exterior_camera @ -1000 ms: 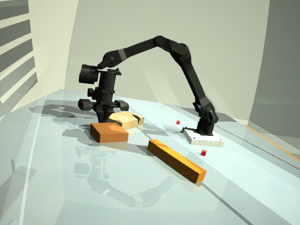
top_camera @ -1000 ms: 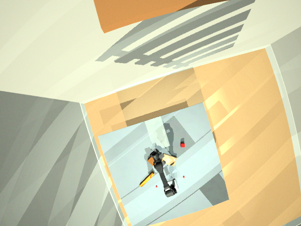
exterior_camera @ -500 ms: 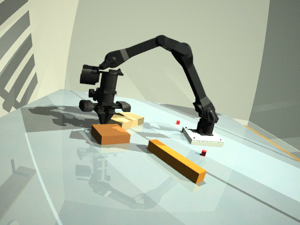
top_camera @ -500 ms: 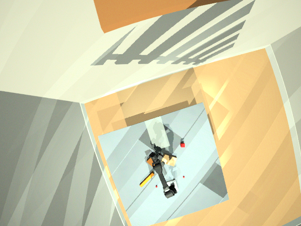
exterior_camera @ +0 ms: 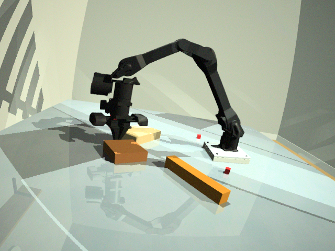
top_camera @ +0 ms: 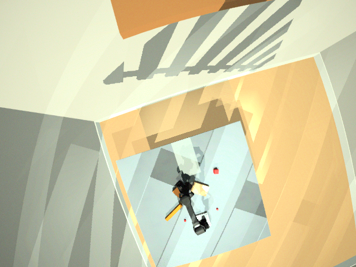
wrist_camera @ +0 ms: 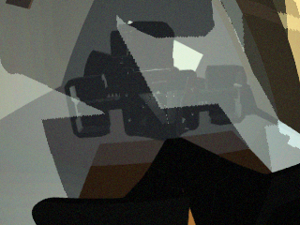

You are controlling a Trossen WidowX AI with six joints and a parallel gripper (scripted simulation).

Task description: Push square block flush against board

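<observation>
From the room, looking down in the top view, I see the brown square block (top_camera: 176, 192) (exterior_camera: 125, 148) (wrist_camera: 112, 180) half hidden under the arm (top_camera: 188, 207) (exterior_camera: 162, 52), with the orange board (top_camera: 173, 213) (exterior_camera: 196, 177) near it at 6 o'clock. The cream block (top_camera: 201, 188) (exterior_camera: 148, 134) (wrist_camera: 293, 19) lies at 3 o'clock from the brown one, and a larger red cube (top_camera: 216, 171) stands between 1 and 2 o'clock from the cream. In the exterior view the gripper (top_camera: 182, 181) (exterior_camera: 116, 137) (wrist_camera: 174, 145) points down at the brown block's far edge, its fingers shut together and nothing in them; whether they touch the block I can't tell. The board slants away at 4 o'clock, a visible gap between the two. The white base plate (top_camera: 200, 217) (exterior_camera: 230, 159) has one small red cube (top_camera: 217, 208) (exterior_camera: 198, 136) at 10 o'clock and another (top_camera: 184, 220) (exterior_camera: 227, 170) at 6. In the wrist view, the dark fingers cover part of the brown block, which shows at 7 o'clock from their tips; the cream block peeks in towards 2 o'clock.
</observation>
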